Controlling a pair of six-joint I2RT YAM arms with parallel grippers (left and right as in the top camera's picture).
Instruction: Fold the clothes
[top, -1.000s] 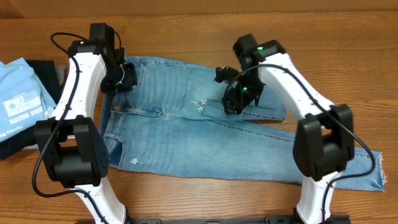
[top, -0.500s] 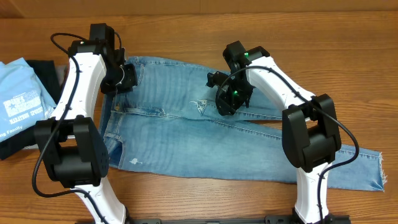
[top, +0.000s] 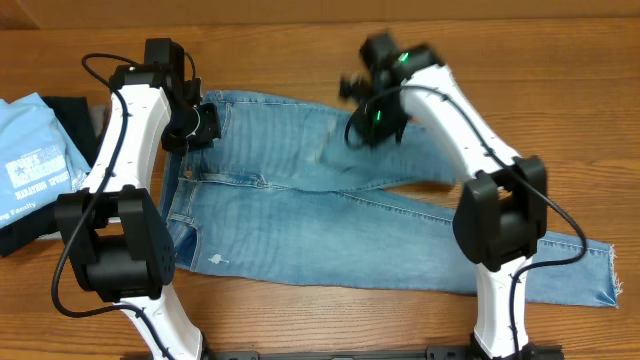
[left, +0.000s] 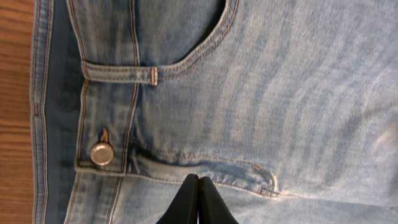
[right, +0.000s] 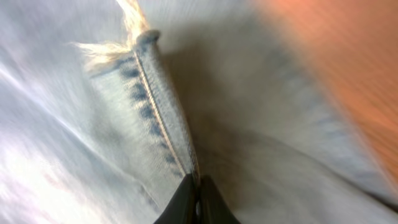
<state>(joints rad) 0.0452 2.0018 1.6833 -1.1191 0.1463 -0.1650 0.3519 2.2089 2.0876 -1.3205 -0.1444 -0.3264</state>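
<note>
The right jaws are shut tight on the jeans (right: 74, 155). The two black fingers (right: 185, 202) pinch a stitched seam (right: 155, 112) that runs up to a frayed hem (right: 106, 53) with loose white threads. That bit of cloth is lifted off the table (right: 348, 62), which looks like an orange blur behind it. From above, the right arm (top: 450, 110) reaches over the far side of the jeans (top: 300, 230), and its end is blurry.

The left jaws are shut too. Their fingers (left: 189, 202) are pressed together, with the tips held above the denim near the fly seam. It is not clear if any cloth is caught between them. Near them are the round metal button (left: 101, 153) on the waistband and the curved edge of a pocket (left: 186, 37).

The jeans lie spread on the brown wooden table (top: 300, 50). The waist is by the left arm (top: 135, 120). One leg runs to the near right, and its frayed end (top: 610, 285) lies flat.

At the left edge lies a light blue T-shirt (top: 30, 150) on dark clothes (top: 65, 112).
</note>
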